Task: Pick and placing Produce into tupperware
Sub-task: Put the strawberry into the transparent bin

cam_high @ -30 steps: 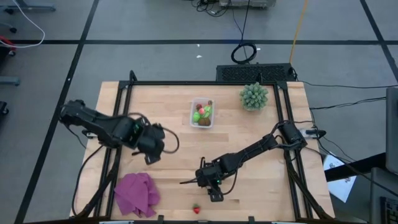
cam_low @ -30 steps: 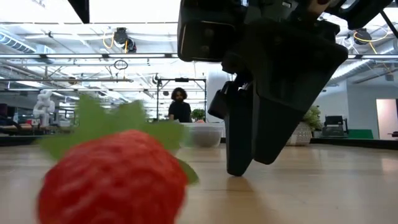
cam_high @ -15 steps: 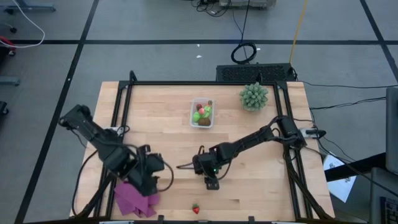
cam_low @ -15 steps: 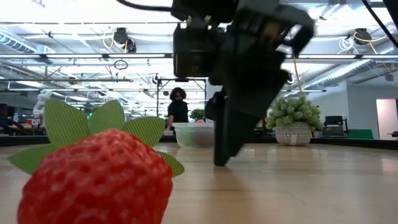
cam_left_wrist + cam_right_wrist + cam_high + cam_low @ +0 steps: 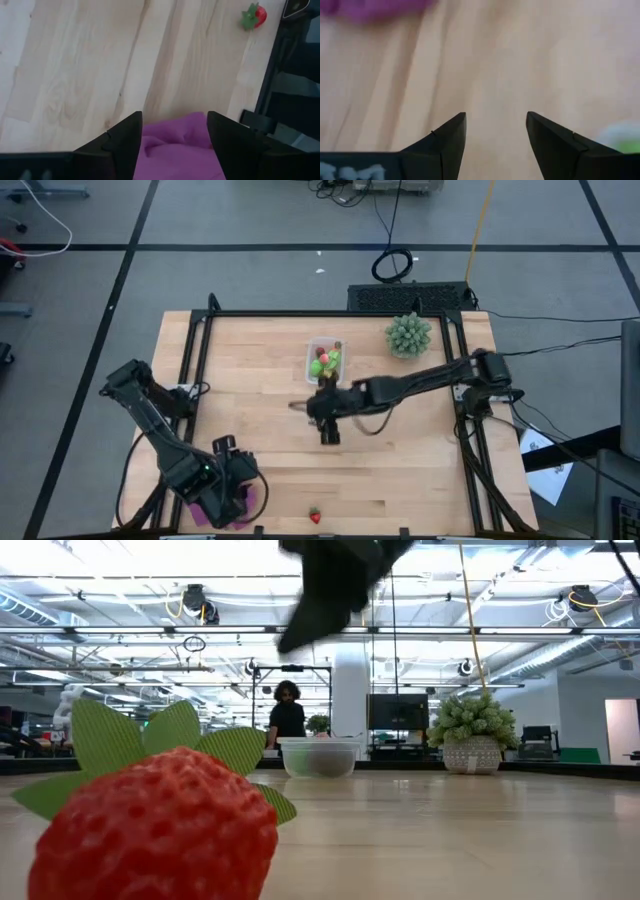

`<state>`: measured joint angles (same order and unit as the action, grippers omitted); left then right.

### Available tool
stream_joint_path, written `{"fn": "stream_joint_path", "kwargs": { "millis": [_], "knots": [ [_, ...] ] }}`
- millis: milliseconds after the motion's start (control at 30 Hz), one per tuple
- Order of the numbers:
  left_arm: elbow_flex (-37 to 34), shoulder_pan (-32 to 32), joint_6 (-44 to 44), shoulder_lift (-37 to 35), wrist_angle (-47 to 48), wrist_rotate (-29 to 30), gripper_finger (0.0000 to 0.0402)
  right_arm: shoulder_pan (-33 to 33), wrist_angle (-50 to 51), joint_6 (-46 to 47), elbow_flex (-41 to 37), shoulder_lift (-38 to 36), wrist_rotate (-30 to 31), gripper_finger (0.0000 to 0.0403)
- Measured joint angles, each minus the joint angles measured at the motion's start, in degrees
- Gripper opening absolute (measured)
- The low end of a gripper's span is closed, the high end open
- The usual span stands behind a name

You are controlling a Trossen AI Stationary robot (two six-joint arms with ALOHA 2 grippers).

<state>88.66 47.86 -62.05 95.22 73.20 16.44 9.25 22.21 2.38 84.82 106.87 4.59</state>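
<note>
At the table's left front, the left gripper hangs over the purple cloth, fingers spread with nothing between them. The cloth shows right under its fingers in the left wrist view, and that arm folds back on itself at the left edge, elbow out, still on the move. Just right of it, one strawberry lies alone at the front edge, the one piece not yet packed. Mid-table, the right gripper hovers, fingers apart and empty, its arm stretched long and low from the right side. Behind it stands the tupperware, already holding green and brown pieces. The spiky plant sits farther right.
</note>
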Motion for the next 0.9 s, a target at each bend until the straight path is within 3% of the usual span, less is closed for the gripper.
{"fn": "stream_joint_path", "kwargs": {
  "millis": [267, 433, 633, 900],
  "knots": [
    [0.0, 0.06, 3.1, 4.41, -7.25, 0.76, 0.0227, -1.3, -6.49, -6.75, 0.09, -14.45, 7.73, 0.0201],
    [0.0, -2.49, 10.18, 8.1, -14.95, -3.32, 0.0227, -1.45, -7.34, -6.57, 0.11, -21.41, 8.11, 0.0201],
    [0.0, -5.55, 16.06, 10.29, -24.38, -9.22, 0.0227, -1.06, -6.95, -6.1, 0.11, -24.03, 7.77, 0.0201],
    [0.02, -7.48, 14.32, 10.84, -34.34, -9.24, 0.0227, -0.54, -2.89, -6.07, 0.11, -23.47, 7.34, 0.0201]
  ]
}}
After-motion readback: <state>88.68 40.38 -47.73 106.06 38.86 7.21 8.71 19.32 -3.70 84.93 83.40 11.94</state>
